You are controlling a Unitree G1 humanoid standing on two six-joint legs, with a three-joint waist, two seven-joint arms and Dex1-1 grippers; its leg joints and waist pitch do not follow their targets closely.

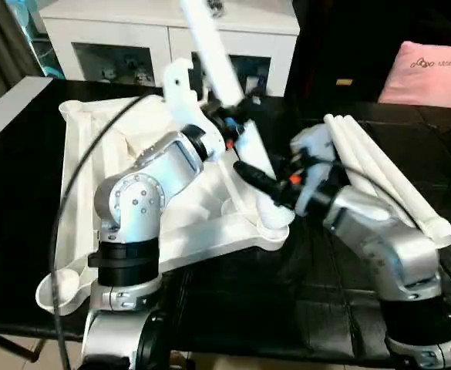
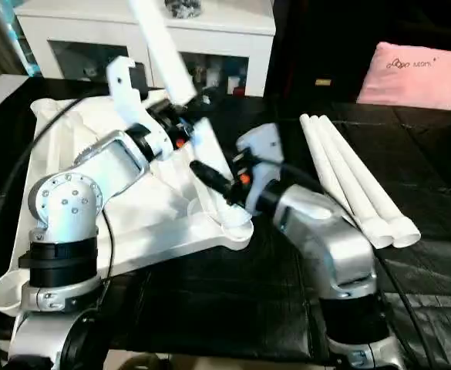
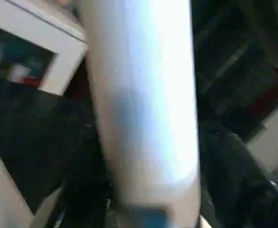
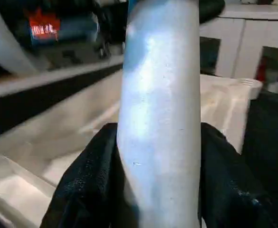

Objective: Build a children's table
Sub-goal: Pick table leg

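The white tabletop [image 1: 86, 169] lies underside up on the black table. One white leg [image 1: 210, 46] rises tilted from the near right corner socket [image 1: 275, 223], leaning away toward the cabinet. My right gripper [image 1: 265, 185] is shut on this leg [image 4: 160, 118] just above the socket, with a black finger [image 4: 89, 180] pressed on either side. Higher up the same leg [image 3: 143, 95] my left gripper [image 1: 227, 123] sits against it. Three more legs [image 1: 387, 177] lie side by side on the table to the right.
A white glass-door cabinet [image 1: 171, 31] stands behind the table. A pink cushion [image 1: 433, 73] lies at the back right. A black cable [image 1: 79, 177] loops over the tabletop beside my left arm. The near table edge runs below both forearms.
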